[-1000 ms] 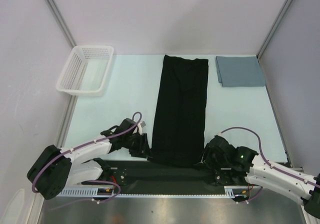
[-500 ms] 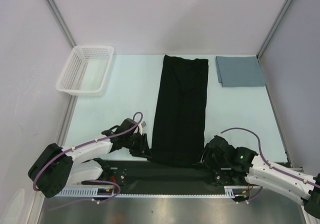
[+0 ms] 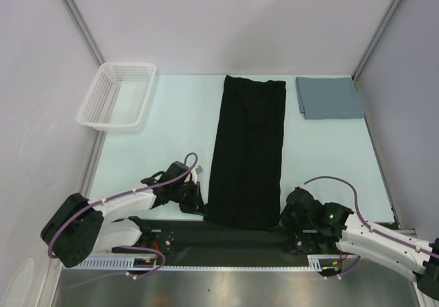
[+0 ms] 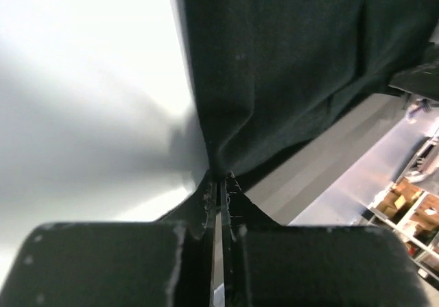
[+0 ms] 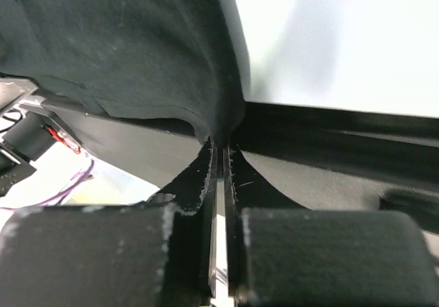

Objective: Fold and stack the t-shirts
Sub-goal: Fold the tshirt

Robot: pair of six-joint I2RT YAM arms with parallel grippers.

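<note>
Both pincers have just closed. A second ago they stood part open at the two near corners of the black shirt [image 3: 247,149]; now each is clenched on cloth. In the left wrist view the left pincer [image 4: 219,183] has its jaws pressed together at lower centre, with a pinch of the black hem drawn up into a small peak between them. The right wrist view shows the same for the right pincer [image 5: 221,146], whose jaws meet on a gathered fold of the hem, also at lower centre.

From above, the arms have barely shifted. The left one has crept slightly inward toward the shirt's lower left corner, and the right one sits at its lower right corner.

The black shirt lies as a long narrow strip down the middle of the top view. Its far end is at upper centre, and its near end reaches the dark edge strip at the bottom of the table [image 3: 171,129]. It looks flat and undisturbed apart from the two pinched corners.

The grey shirt [image 3: 329,98] rests as a neat flat rectangle at upper right, well apart from the black one. A white basket [image 3: 116,94] stands at upper left.

My reading is that the grasp for the next fold is now secured on both sides. The near hem can be lifted and carried toward the far end to halve the strip. Stacking with the grey shirt is not yet done.
</note>
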